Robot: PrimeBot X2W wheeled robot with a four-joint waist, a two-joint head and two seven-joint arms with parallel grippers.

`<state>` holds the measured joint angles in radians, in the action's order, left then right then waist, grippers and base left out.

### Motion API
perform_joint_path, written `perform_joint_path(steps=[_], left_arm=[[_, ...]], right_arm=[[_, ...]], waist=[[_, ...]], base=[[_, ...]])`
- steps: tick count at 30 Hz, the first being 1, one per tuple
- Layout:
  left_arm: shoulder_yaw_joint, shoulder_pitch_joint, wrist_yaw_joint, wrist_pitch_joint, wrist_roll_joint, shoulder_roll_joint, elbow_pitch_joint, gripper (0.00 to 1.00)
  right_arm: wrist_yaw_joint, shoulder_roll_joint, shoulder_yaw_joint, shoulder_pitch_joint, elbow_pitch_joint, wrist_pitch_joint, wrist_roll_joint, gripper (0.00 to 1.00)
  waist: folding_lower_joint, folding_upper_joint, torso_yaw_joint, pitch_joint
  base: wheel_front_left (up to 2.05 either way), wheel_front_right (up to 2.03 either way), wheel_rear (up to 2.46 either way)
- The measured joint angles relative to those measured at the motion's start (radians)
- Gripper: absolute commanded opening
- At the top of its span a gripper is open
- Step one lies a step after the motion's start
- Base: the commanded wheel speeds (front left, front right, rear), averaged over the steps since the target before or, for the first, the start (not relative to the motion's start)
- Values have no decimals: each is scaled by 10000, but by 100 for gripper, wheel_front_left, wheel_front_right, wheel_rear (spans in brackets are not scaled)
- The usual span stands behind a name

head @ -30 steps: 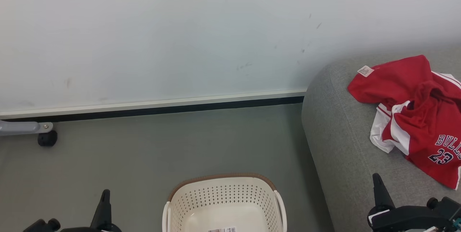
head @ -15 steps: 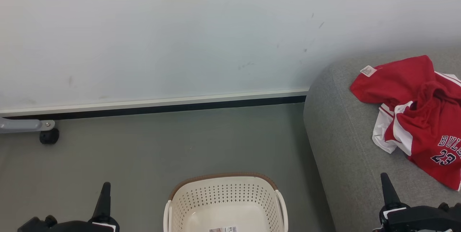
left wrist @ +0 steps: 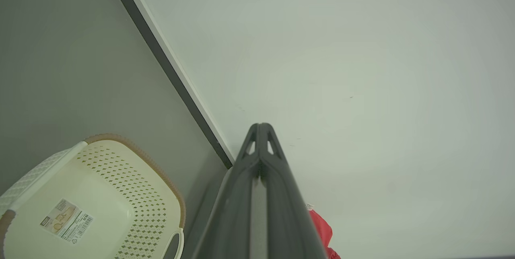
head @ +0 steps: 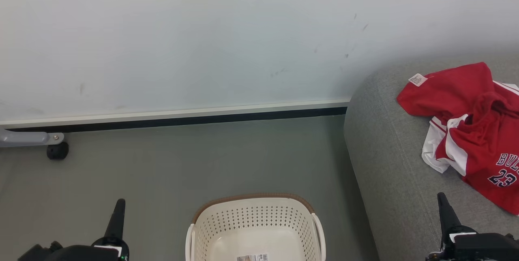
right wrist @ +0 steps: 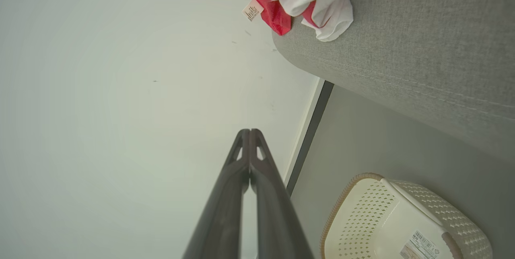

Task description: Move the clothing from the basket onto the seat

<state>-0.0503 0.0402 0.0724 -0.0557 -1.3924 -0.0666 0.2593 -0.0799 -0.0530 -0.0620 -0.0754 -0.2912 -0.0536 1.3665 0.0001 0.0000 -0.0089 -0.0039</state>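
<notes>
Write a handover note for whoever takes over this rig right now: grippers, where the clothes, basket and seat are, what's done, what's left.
Left gripper: shut, empty, left of the basket.
Right gripper: shut, empty, by the seat.
Clothing: red garments heaped on the seat.
Basket: on the floor, inside bare apart from its sticker.
Done: clothing is on the seat.
Left: nothing that I can see.

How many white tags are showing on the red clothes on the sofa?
1: a white tag sticks out at the far left corner of the red clothes lying on the sofa. More tags may be hidden in the folds or beyond the picture's right edge.
</notes>
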Motion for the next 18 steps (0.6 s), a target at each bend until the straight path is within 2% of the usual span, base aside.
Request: perform_joint_path(steps=[18], left_arm=[[-397,354,435,-575,-1977,230,173,0]], right_arm=[[-393,71,-708,-141,21,-596,2290,0]], waist=[[0,0,89,47]], base=[[0,0,0]])
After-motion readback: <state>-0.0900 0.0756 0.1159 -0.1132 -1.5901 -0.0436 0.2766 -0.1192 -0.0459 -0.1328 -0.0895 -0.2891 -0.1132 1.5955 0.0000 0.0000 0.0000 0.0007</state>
